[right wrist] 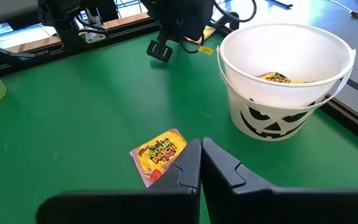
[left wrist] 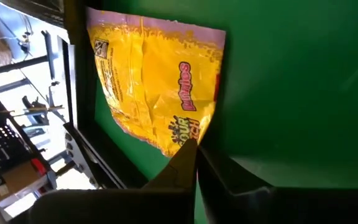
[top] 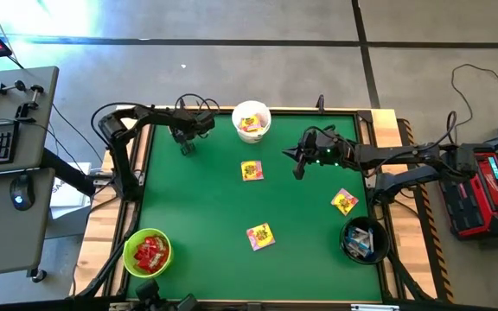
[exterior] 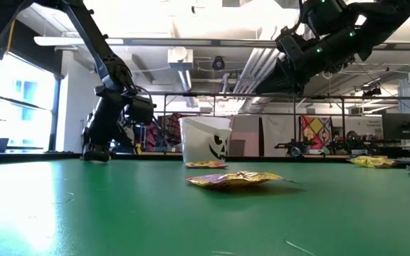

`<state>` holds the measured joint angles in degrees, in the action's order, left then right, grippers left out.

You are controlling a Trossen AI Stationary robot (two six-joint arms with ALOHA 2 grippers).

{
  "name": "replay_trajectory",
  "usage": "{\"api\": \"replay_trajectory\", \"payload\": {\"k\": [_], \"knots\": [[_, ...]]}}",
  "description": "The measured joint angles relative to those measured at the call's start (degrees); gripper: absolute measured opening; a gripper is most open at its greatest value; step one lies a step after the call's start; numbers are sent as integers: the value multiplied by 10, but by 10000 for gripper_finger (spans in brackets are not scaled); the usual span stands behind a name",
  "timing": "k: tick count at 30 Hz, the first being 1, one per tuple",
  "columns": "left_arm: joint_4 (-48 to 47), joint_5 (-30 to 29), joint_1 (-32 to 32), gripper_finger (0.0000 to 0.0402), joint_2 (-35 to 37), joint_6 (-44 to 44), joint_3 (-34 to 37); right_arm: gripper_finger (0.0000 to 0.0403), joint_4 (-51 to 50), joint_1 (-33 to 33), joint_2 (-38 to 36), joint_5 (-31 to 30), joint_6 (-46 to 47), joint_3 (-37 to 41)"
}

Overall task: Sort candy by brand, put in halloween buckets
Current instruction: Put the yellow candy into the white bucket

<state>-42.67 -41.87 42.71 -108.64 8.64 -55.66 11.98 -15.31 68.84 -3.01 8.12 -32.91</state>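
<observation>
Both arms showing matte black, jointed, tubular links; black cables looping off left arm's base. Right arm glowing green indicator lights near wrist. Claw fingers showing black, flat, pointy-tipped.

Packets (top: 252,170) between three buckets (top: 252,120) (each holding candy)

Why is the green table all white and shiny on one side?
Low view: window light glares off the table, whitening its left part. High view: a bright streak washes the floor. Left wrist view: the window side is blown out behind the yellow packet.
</observation>
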Motion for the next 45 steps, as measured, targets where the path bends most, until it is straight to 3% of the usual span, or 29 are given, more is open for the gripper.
{"api": "replay_trajectory", "payload": {"k": [8, 15, 25, 30, 34, 39, 45], "knots": [[-48, 8, -30, 1, 50, -9, 1, 0, 19, 0, 0, 0, 0, 0], [-70, 77, -64, 0, 161, -30, 1, 0, 15, 4, 0, -1, -4, 0], [-68, 83, -121, 0, 296, -81, -46, 0, 16, 55, 0, -72, -17, 0], [-39, 88, -152, 0, 294, -75, -118, 0, 16, 77, 0, -93, -17, 0], [10, 143, -167, 0, 270, -65, -167, 0, 16, 93, 0, -109, -17, 0], [97, 189, -182, 0, 220, -42, -192, 0, 15, 104, 0, -110, -24, 0], [171, 197, -185, 0, 139, -15, -230, 0, 7, 105, 0, -120, -28, 0]]}}
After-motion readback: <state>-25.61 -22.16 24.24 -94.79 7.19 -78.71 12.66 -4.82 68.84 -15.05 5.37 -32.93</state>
